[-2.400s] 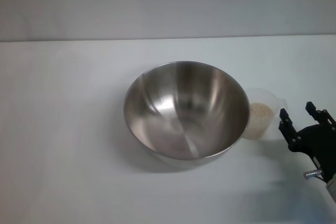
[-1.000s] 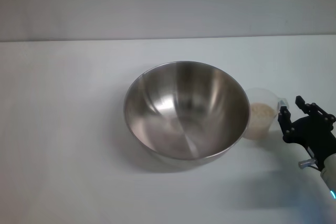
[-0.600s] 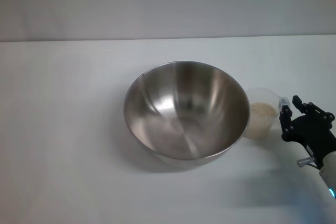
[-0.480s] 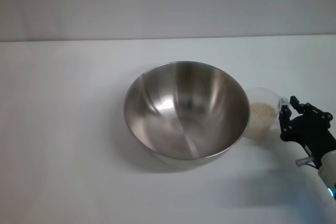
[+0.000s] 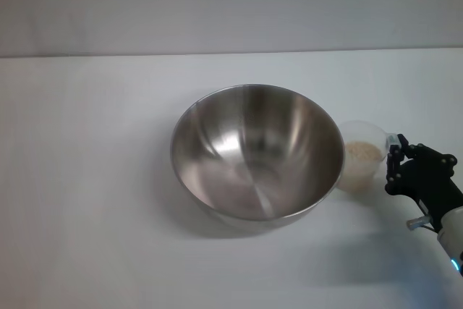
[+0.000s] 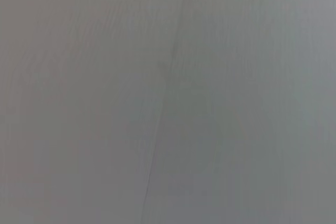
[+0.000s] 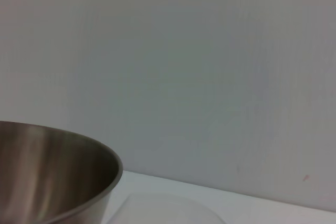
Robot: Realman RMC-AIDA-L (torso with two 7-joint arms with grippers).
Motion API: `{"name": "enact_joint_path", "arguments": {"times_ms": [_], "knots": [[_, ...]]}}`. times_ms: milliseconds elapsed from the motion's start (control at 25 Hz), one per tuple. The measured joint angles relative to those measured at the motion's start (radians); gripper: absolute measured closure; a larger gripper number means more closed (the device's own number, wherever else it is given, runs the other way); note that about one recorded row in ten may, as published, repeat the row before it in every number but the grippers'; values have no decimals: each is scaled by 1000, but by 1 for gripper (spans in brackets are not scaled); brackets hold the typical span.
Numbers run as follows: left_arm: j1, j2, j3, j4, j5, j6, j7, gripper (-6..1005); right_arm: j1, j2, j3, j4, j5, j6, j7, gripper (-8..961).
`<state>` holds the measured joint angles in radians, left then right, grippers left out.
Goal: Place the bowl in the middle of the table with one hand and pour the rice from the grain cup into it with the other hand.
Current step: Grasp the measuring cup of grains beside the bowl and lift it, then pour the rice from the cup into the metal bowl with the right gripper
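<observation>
Head view shows the stainless-steel bowl sitting near the middle of the white table, with the clear grain cup of rice upright just beside its right rim. Right gripper sits at the cup's right side, fingers narrowly spread at its handle; whether they touch is unclear.

White table: steel bowl at centre, grain cup just beside it.
</observation>
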<state>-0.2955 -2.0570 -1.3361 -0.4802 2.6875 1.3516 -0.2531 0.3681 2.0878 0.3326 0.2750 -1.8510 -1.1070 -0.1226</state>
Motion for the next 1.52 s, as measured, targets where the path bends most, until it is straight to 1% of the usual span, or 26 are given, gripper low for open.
{"name": "enact_joint_path", "arguments": {"times_ms": [200, 400, 560, 600, 640, 800, 960, 1040, 1080, 1120, 1200, 1280, 1520], "knots": [[2, 0, 0, 0, 0, 7, -3, 186, -1, 1, 0, -2, 0, -1, 0, 860], [4, 0, 0, 0, 0, 10, -6, 186, -9, 1, 5, -5, 3, -18, 0, 929], [4, 0, 3, 0, 0, 11, -6, 186, -35, 1, 44, -9, 7, -95, 2, 930], [4, 0, 5, 0, 0, 11, -6, 186, -46, 0, 67, -10, 8, -143, 2, 930], [4, 0, 5, 0, 0, 11, -6, 186, -46, 0, 67, -10, 8, -143, 2, 931], [2, 0, 8, 0, 0, 11, -6, 186, -48, -3, 80, -37, 8, -259, 2, 932], [-1, 0, 9, 0, 5, 10, -6, 186, -28, -5, 88, -55, 7, -354, -2, 933], [-1, -1, 9, 0, 9, 10, -7, 186, -7, -6, 87, -71, 4, -390, -5, 933], [-1, -1, 9, 0, 10, 10, -7, 186, 15, -6, 82, -84, 2, -416, -9, 933], [-1, -1, 10, 0, 11, 10, -7, 186, 15, -6, 82, -84, 2, -416, -9, 933], [0, -1, 10, -3, 11, 9, -7, 186, 40, -6, 78, -90, -2, -438, -32, 934], [3, -3, 11, -9, 11, 5, -8, 186, 71, -6, 73, -85, -18, -462, -98, 934], [3, -3, 12, -10, 11, 5, -8, 186, 106, -4, 67, -68, -69, -472, -212, 936]]}}
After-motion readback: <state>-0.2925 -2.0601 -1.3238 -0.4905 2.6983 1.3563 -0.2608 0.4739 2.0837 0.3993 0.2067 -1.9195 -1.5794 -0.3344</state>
